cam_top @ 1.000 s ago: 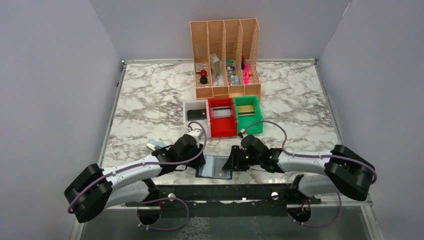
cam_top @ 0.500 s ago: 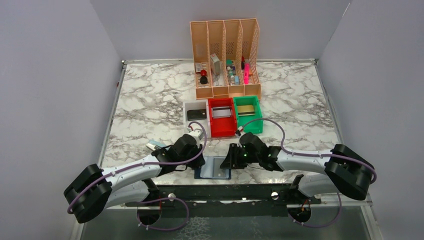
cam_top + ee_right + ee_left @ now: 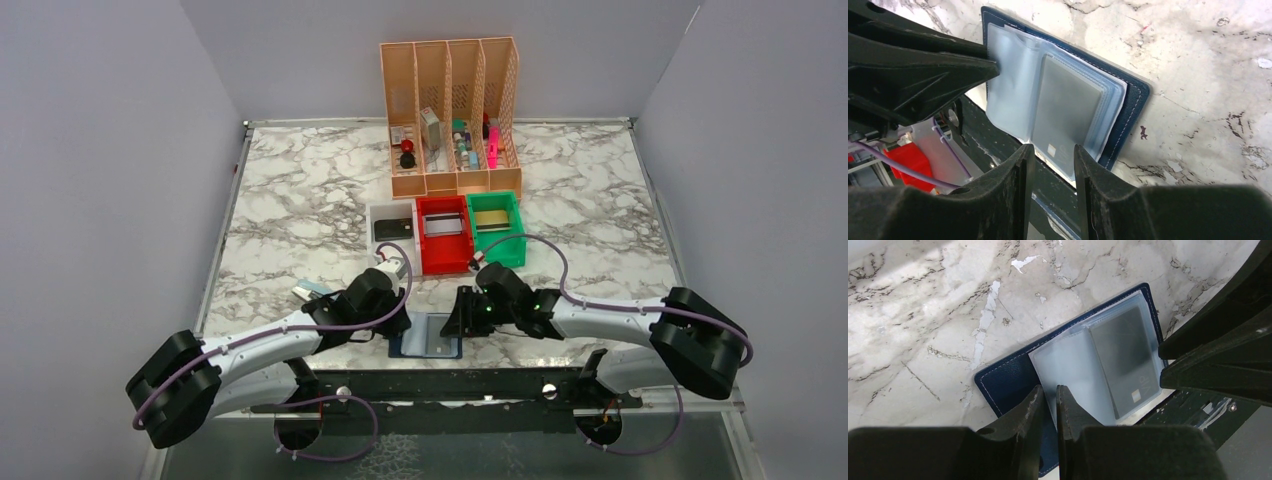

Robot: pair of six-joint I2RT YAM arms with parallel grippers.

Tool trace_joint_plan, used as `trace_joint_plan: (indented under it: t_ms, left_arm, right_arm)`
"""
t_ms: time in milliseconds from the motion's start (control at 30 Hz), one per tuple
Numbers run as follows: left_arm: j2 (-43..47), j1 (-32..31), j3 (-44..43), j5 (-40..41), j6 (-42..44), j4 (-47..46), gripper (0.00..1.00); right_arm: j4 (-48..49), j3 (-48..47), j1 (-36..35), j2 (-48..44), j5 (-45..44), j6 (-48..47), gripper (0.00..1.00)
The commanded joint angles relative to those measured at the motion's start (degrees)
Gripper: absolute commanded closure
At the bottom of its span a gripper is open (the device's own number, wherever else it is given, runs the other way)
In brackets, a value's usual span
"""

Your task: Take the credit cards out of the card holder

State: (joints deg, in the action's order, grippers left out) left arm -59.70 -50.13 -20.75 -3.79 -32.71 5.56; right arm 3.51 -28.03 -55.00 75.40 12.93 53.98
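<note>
The navy card holder [image 3: 405, 346] lies open at the table's near edge, its clear pockets [image 3: 1073, 370] facing up. A grey credit card [image 3: 1063, 107] with a small chip sits inside the right pocket [image 3: 1125, 357]. My left gripper [image 3: 1050, 395] is at the holder's left side, its jaws nearly together on the edge of a clear pocket sheet. My right gripper [image 3: 1053, 152] stands part open at the holder's right side, the grey card's chip corner just ahead of its fingertips. Three more cards lie in bins: black [image 3: 394, 228], silver [image 3: 444, 225], gold [image 3: 491, 219].
White [image 3: 377, 213], red [image 3: 444, 262] and green [image 3: 518, 243] bins stand just behind the grippers. A tall orange file rack [image 3: 452, 60] with small items stands further back. A small light object [image 3: 312, 291] lies left of the left arm. A black rail [image 3: 450, 385] runs along the near edge.
My left gripper's jaws have closed down on the pocket sheet. My right gripper has crept slightly left, closer to the holder.
</note>
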Motion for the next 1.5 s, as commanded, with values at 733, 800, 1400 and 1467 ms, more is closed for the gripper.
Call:
trace_joint_plan:
  t_ms: [733,800,1400,1467]
  left_arm:
    - [0.83,-0.33,1.59,-1.23,-0.96,-1.46,0.86]
    - [0.90,-0.34,1.58,-1.13,-1.04,-1.47,0.86]
    - [1.31,-0.35,1.65,-0.87,-1.11,-1.67,0.86]
    - [1.62,-0.35,1.68,-0.73,-1.28,-1.65,0.86]
  right_arm:
    - [4.56,-1.57,0.01,1.95,2.70,-0.24,0.61]
    - [5.17,-1.95,0.03,1.94,3.37,-0.38,0.61]
    - [6.99,-4.66,-0.28,3.28,6.41,-1.30,0.61]
    - [8.32,-4.89,-0.48,3.85,7.74,-1.50,0.61]
